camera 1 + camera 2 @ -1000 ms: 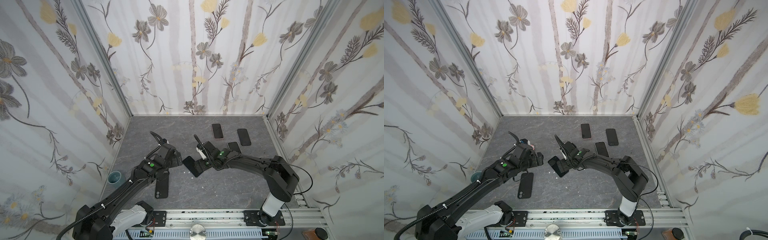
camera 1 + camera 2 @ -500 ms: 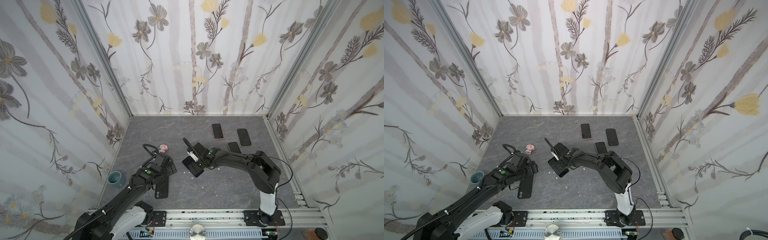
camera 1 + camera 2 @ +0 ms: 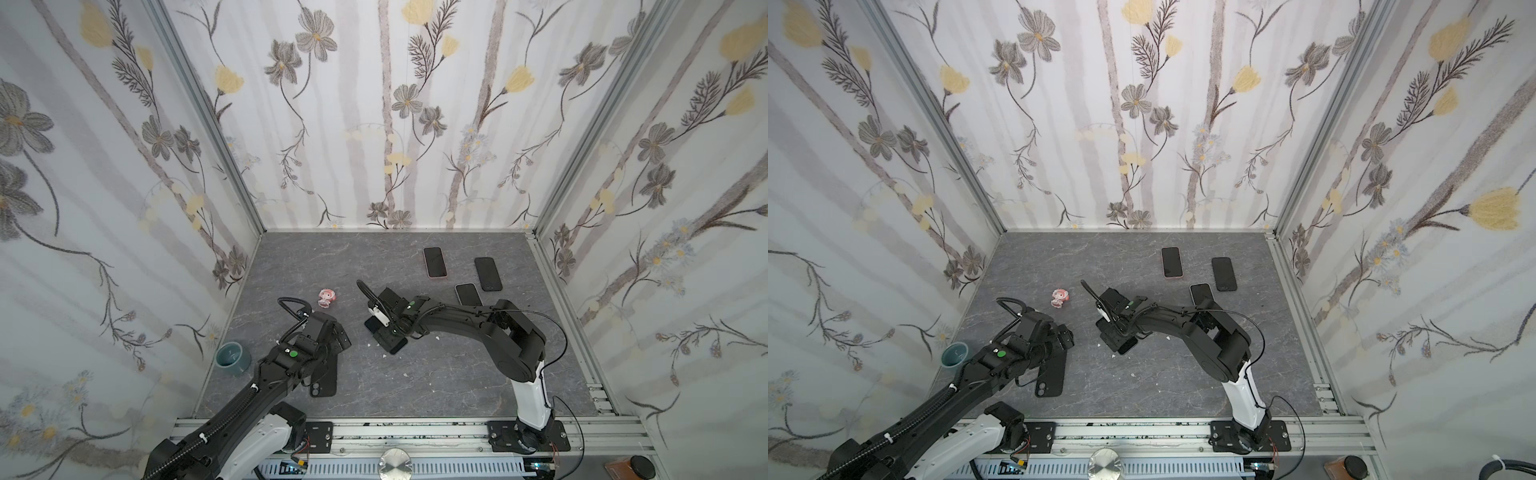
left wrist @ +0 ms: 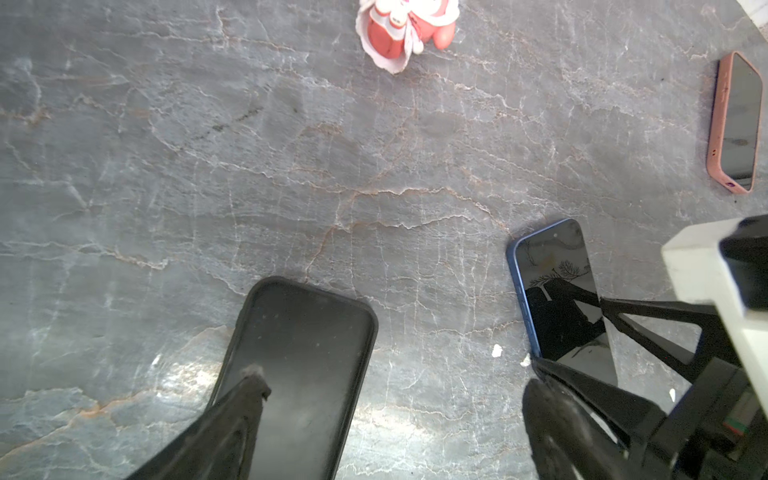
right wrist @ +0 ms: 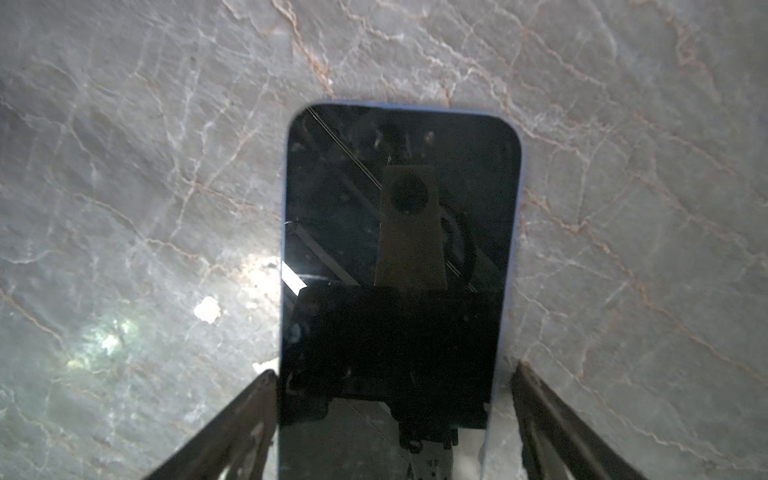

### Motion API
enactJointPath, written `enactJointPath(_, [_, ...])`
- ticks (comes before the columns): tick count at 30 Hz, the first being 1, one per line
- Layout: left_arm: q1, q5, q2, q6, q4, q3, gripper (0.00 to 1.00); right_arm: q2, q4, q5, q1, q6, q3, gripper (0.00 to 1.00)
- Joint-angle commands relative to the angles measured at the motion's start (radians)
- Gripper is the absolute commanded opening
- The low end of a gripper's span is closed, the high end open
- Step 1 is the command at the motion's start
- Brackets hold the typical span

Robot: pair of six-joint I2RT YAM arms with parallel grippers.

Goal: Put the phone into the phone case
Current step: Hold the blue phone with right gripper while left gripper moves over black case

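Over phone case (image 4: pixel 299 353), left gripper (image 4: pixel 395 380) agape; right gripper (image 5: pixel 393 371) astride phone (image 5: pixel 399 208), apparently loose.

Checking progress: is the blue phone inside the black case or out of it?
Out. The blue phone lies bare on the table between the open fingers of the right pincer; the black case lies apart, empty.

Grey marbled tabletop (image 3: pixel 436 374) bears blue phone (image 5: pixel 395 208), black case (image 3: pixel 326 378), figurine (image 3: pixel 327 298), bowl (image 3: pixel 232 358), three more phones (image 3: pixel 434 262).
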Motion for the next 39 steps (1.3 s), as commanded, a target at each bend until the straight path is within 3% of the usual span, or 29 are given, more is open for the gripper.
enactJointPath(1, [0.005, -0.020, 0.007, -0.028, 0.021, -0.009, 0.96, 0.027, -0.057, -0.015, 0.000, -0.005, 0.005, 0.79])
enactJointPath(6, [0.007, 0.008, 0.024, -0.028, 0.062, -0.033, 0.96, 0.027, -0.069, -0.024, -0.008, 0.003, 0.009, 0.60])
enactJointPath(12, [0.006, 0.069, 0.082, -0.015, 0.124, -0.059, 0.95, -0.012, -0.076, -0.036, -0.035, 0.021, -0.014, 0.55])
enactJointPath(22, [0.006, 0.128, 0.229, 0.072, 0.233, -0.073, 0.90, -0.182, -0.026, -0.015, -0.108, 0.061, -0.143, 0.54])
enactJointPath(29, [-0.006, 0.236, 0.350, 0.131, 0.383, -0.072, 0.88, -0.303, 0.019, -0.018, -0.196, 0.093, -0.273, 0.54])
enactJointPath(39, [-0.155, 0.319, 0.586, 0.212, 0.481, 0.043, 0.87, -0.406, 0.041, -0.015, -0.264, 0.113, -0.379, 0.54])
